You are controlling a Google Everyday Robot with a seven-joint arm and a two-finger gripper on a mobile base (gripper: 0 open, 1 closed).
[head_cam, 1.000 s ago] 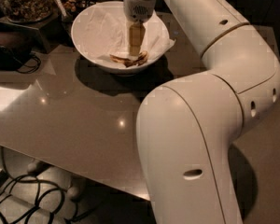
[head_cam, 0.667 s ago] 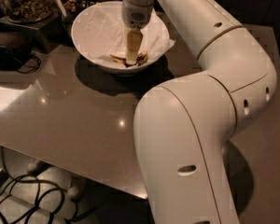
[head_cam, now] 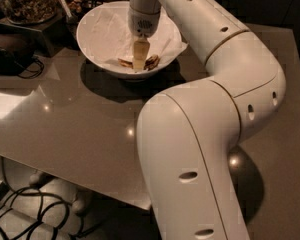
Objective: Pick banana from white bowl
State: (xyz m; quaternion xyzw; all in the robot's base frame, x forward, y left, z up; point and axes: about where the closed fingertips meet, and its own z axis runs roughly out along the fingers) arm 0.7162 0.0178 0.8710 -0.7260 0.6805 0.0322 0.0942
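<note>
The white bowl (head_cam: 97,31), lined with crumpled white paper, stands at the back of the grey table. The banana (head_cam: 152,61), small, brown and yellow, lies at the bowl's bottom near its front wall. My gripper (head_cam: 139,64) reaches straight down into the bowl from above and its tip is at the banana's middle, covering it. Only the banana's two ends show on either side of the gripper. The banana still lies on the paper.
A glass jar of nuts (head_cam: 25,1) stands at the back left on a dark stand. A black device with cables (head_cam: 7,59) lies left of the bowl. My own white arm (head_cam: 200,149) fills the right foreground. Cables (head_cam: 25,219) lie on the floor below the table edge.
The gripper has come down a little deeper into the bowl, onto the banana. The banana and bowl have not moved.
</note>
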